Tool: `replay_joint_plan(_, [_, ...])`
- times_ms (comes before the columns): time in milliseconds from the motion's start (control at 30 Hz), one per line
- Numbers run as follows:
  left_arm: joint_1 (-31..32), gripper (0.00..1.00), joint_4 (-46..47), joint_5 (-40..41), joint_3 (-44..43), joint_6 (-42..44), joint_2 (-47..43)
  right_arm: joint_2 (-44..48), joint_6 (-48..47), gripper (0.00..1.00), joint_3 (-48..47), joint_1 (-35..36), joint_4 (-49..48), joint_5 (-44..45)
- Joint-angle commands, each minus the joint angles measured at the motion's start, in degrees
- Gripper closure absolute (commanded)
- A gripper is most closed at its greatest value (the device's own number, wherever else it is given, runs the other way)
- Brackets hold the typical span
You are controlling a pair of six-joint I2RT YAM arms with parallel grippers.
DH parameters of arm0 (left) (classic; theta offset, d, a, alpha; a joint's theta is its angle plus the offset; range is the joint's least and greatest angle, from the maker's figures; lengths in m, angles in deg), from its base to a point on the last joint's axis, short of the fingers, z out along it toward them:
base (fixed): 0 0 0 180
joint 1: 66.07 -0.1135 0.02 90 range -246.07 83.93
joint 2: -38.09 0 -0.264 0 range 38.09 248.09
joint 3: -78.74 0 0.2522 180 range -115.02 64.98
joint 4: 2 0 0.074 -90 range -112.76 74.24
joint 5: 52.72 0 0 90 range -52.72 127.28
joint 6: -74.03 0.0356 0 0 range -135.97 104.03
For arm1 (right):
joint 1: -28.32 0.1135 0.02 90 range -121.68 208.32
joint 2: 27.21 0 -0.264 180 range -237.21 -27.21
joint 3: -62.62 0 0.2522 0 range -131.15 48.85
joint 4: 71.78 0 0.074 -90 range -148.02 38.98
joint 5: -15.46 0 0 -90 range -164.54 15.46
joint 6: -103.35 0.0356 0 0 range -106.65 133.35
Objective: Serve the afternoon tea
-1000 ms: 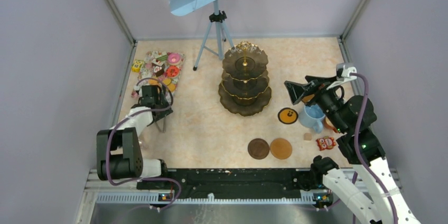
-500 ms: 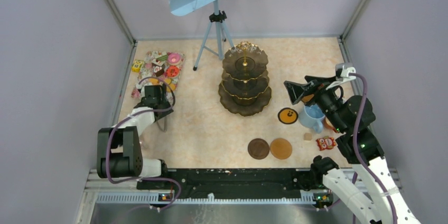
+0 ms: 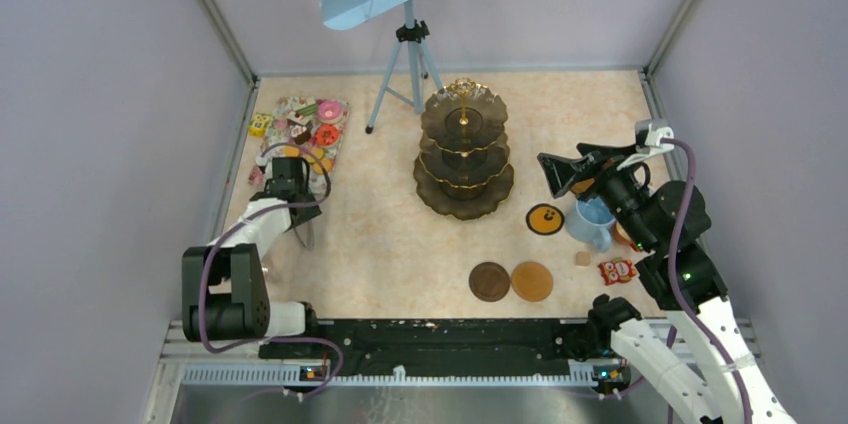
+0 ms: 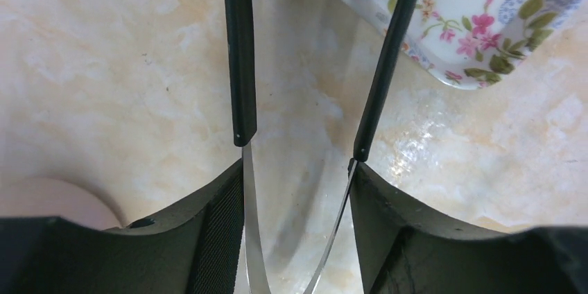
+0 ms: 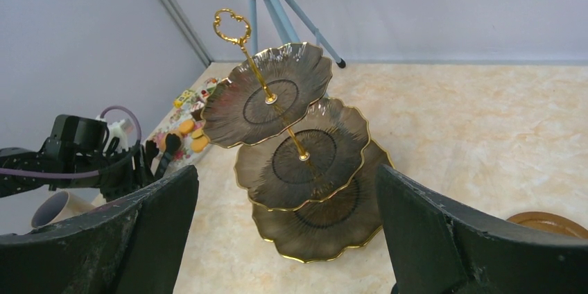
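Left hand (image 4: 297,176) around black tongs (image 4: 240,65), beside floral mat (image 4: 478,30) edge

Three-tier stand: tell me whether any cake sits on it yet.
No, in the right wrist view all three tiers of the stand are bare, with only the gold pole rising through them.

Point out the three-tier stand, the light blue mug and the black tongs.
three-tier stand (image 5: 320,160), right wrist view, on the middle tier's plate
light blue mug (image 3: 591,222), top external view, on its body
black tongs (image 4: 240,51), left wrist view, on the left black arm
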Motion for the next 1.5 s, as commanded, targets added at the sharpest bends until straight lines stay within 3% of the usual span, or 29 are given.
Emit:
replay_joint_plan(0, [0.3, 0.43, -8.2, -0.8, -7.4, 2.1, -2.6, 0.7, 0.4, 0.05, 0.0, 0.7, -2.4, 0.2])
replay_joint_plan(167, [0.3, 0.46, -16.9, -2.5, -13.7, 4.5, -0.4, 1.0, 0.4, 0.05, 0.0, 0.7, -2.2, 0.3])
replay_joint_plan(467, [0.3, 0.43, -24.9, -0.9, -20.8, 7.7, 1.6, 1.5, 0.0, 0.05, -0.2, 0.7, -1.7, 0.9])
replay_joint_plan(833, [0.0, 0.43, -27.2, 2.8, -25.7, 11.5, 6.6, 1.3, -0.2, 0.05, -0.4, 0.7, -1.9, 1.0])
replay_joint_plan(1467, [-1.5, 0.42, -27.9, -0.3, -27.8, 13.5, 10.9, 0.8, -0.3, 0.05, -0.5, 0.8, -2.0, 1.1])
